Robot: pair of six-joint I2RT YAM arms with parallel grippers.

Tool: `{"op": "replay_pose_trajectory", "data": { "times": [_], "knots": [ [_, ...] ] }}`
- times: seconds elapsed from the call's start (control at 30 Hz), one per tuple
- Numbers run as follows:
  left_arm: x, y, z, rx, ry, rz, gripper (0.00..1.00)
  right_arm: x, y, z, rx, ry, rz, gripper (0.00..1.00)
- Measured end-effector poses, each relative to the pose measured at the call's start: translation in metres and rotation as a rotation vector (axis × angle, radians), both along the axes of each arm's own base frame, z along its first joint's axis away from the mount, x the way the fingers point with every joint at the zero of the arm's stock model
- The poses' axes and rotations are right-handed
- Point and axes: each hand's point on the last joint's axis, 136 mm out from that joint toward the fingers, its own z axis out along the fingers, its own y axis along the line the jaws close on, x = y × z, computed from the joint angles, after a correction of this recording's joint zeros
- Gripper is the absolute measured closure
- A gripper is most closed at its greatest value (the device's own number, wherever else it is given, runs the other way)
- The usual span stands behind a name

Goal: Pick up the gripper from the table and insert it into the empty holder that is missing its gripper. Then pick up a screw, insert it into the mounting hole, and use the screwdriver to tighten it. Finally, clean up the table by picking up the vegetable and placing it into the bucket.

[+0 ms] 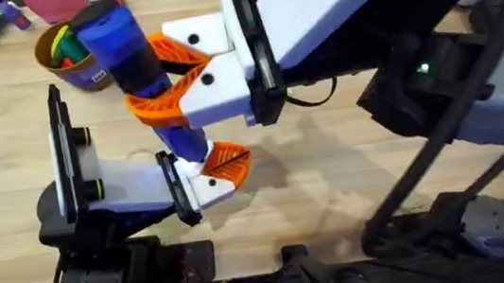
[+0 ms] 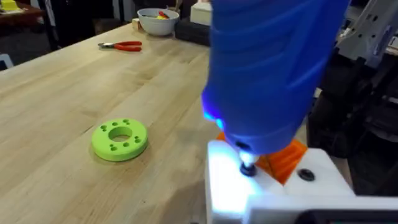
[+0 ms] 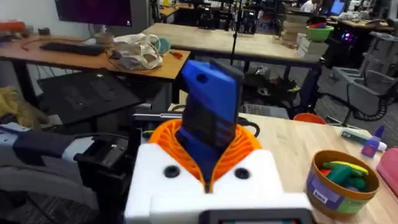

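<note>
Driving the screw looks to be the step in hand: near the table's front edge the left gripper (image 1: 222,169) carries the holder (image 2: 273,186), a white block with the orange gripper (image 1: 230,158) seated on it, and whether its fingers are apart I cannot tell. Just above, the screwdriver (image 1: 134,64), a blue pen-shaped body, stiff and probably smooth, stands tip-down on the mounting hole (image 2: 247,168). The right gripper (image 1: 174,79) is clamped around its barrel, a sensible mid-body hold. Farther back, by the far left corner, the bucket (image 1: 71,57) holds colourful toys.
</note>
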Motion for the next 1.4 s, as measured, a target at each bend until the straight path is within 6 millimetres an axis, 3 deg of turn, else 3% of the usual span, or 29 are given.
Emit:
{"op": "replay_pose_trajectory", "data": {
  "times": [0.63, 0.83, 1.13, 1.3, 1.4],
  "knots": [
    [0.0, 0.0, 0.0, 0.001, -0.002, 0.002, 0.982, -0.003, -0.001, 0.008, 0.034, -0.044, 0.007, 0.977],
    [0.0, 0.0, 0.0, 0.0, -0.002, 0.001, 0.982, -0.005, -0.006, 0.023, 0.07, -0.093, -0.004, 0.977],
    [0.0, 0.0, 0.0, 0.0, -0.002, 0.001, 0.982, -0.005, -0.016, 0.073, 0.047, -0.118, -0.069, 0.977],
    [0.0, 0.0, 0.0, 0.001, -0.002, 0.001, 0.982, 0.017, -0.023, 0.054, -0.185, -0.013, -0.22, 0.977],
    [0.0, 0.0, 0.0, 0.0, -0.002, 0.001, 0.982, 0.031, -0.042, 0.037, -0.356, 0.019, -0.344, 0.977]
  ]
}}
